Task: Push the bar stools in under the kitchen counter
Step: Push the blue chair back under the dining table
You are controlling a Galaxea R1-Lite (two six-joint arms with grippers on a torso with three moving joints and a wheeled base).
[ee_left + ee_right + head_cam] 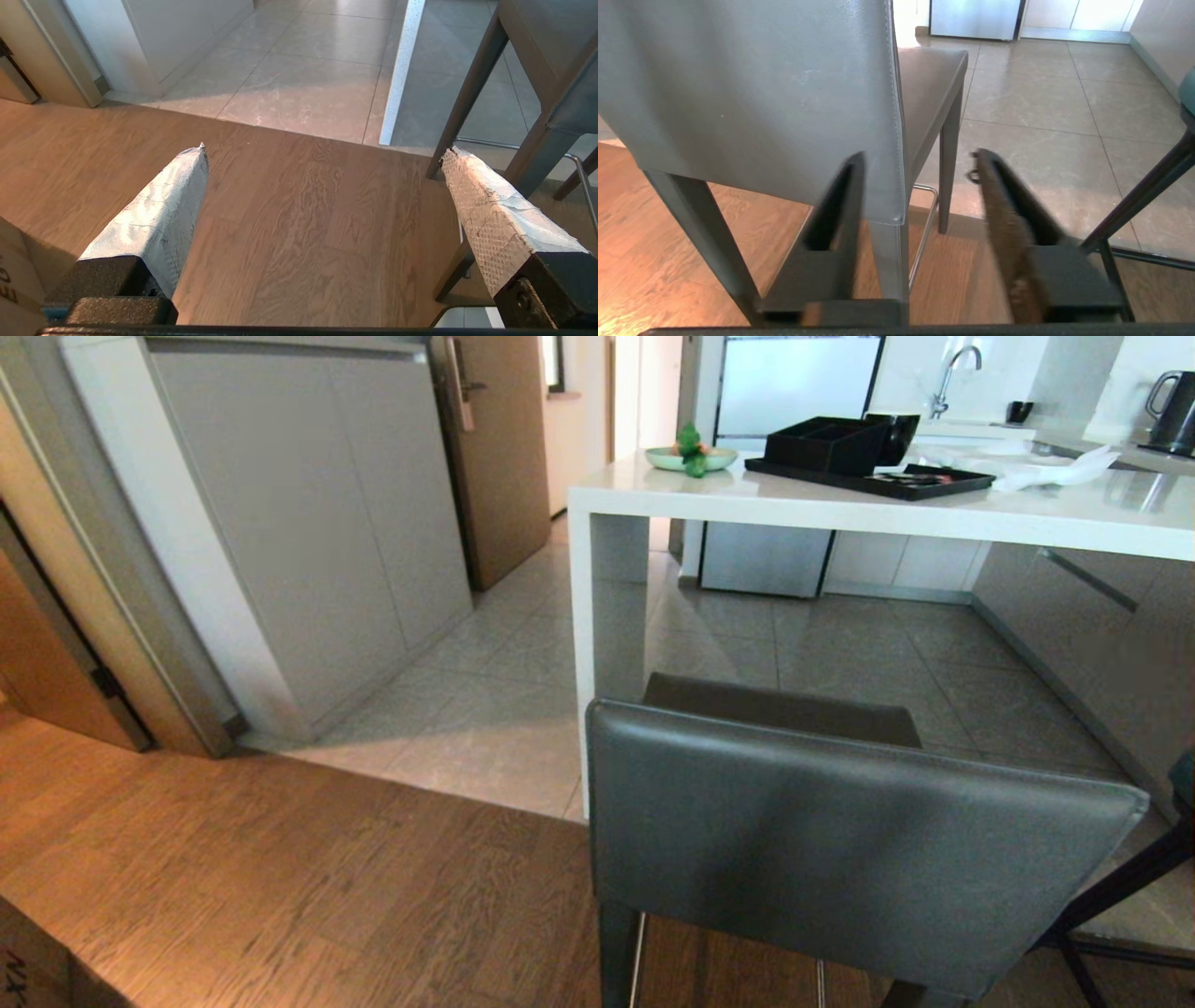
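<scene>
Nearest the head camera stands a grey leather bar stool with a low rectangular back [840,840], on the wood floor before the thick glossy white kitchen counter [840,509], not yet under it. At the right edge, part of a teal stool on thin black legs [1184,784] shows. Left gripper [322,156] hangs spread wide over bare floor; right gripper [920,163], fingers parted and empty, sits just behind the grey back.

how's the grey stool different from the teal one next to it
The grey stool has a rectangular leather back and thick square legs; the teal stool shows only a teal edge and thin black legs. The grey one takes up the lower right of the head view; the teal one sits at its right edge. Neither is under the counter.
</scene>
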